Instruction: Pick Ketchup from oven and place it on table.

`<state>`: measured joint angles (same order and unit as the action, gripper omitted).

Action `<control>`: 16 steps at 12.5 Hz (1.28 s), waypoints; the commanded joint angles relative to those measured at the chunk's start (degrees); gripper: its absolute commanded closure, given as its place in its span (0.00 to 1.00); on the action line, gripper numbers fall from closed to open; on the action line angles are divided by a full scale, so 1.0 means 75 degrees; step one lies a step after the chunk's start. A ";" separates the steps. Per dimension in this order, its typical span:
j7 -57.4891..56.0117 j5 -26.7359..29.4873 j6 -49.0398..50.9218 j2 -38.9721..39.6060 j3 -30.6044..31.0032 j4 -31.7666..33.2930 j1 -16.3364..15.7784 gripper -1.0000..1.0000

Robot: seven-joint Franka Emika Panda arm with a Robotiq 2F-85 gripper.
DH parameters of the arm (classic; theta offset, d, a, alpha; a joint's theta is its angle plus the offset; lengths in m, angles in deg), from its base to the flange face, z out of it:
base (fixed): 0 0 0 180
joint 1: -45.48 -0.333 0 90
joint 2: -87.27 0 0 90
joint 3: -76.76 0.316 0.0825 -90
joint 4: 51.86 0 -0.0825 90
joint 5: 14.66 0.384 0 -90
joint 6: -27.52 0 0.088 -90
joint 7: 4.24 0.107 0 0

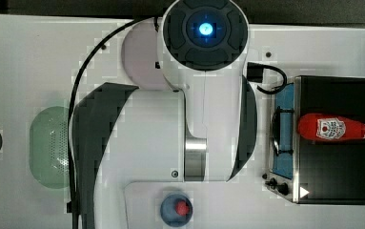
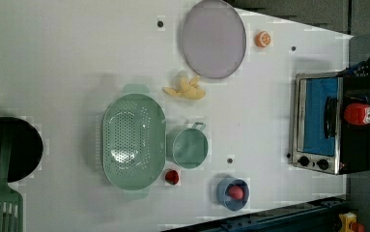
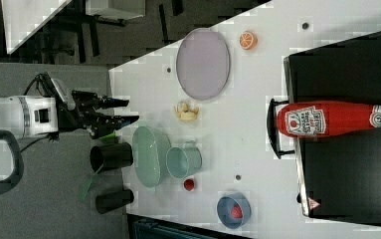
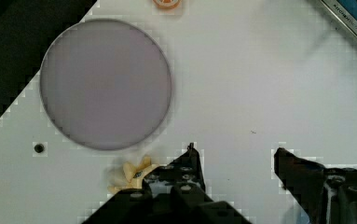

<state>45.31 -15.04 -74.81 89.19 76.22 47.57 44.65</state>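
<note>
The red ketchup (image 1: pixel 335 128) bottle, white cap pointing away from the door, rests on the black top of the oven (image 1: pixel 332 176) at the top view's right. Its base reaches the door handle. It also shows as ketchup (image 2: pixel 361 114) on the oven (image 2: pixel 318 145), and as ketchup (image 3: pixel 327 119) on the oven (image 3: pixel 352 169). My gripper (image 3: pixel 131 111) hangs far from the oven, above the white table (image 3: pixel 257 124), open with nothing between its fingers. In the wrist view the gripper (image 4: pixel 236 158) hovers over the bare table (image 4: pixel 241 93) beside a grey plate (image 4: pixel 106 84).
On the table sit a green colander (image 2: pixel 134 140), a green cup (image 2: pixel 187 147), a blue bowl (image 2: pixel 223 198) holding a red ball, a loose red ball (image 2: pixel 172 176), yellow banana pieces (image 2: pixel 185 89), an orange slice (image 2: pixel 263 39), a black cup (image 2: pixel 8 150) and a green spatula (image 2: pixel 1 208).
</note>
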 commanded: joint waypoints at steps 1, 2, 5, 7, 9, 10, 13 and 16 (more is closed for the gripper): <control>0.0011 0.0024 0.1922 -0.3066 -0.0259 0.1528 0.0303 0.25; 0.0011 0.0024 0.1921 -0.3065 -0.0260 0.1526 0.0303 0.14; 0.0011 0.0011 0.1760 -0.3030 -0.0379 0.1528 0.0315 0.00; 0.0011 -0.0005 0.1316 -0.2941 -0.0634 0.1526 0.0347 0.00; 0.0010 -0.0005 0.0938 -0.2721 -0.1083 0.1525 0.0429 0.00; 0.0011 -0.0005 0.0872 -0.2572 -0.1334 0.1525 0.0462 0.00; 0.0010 -0.0005 0.0623 -0.1904 -0.2277 0.1503 0.0523 0.00; 0.0010 -0.0016 -0.0716 -0.1031 -0.3290 0.1487 0.0598 0.00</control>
<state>45.32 -13.57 -81.39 83.35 48.87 59.32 49.30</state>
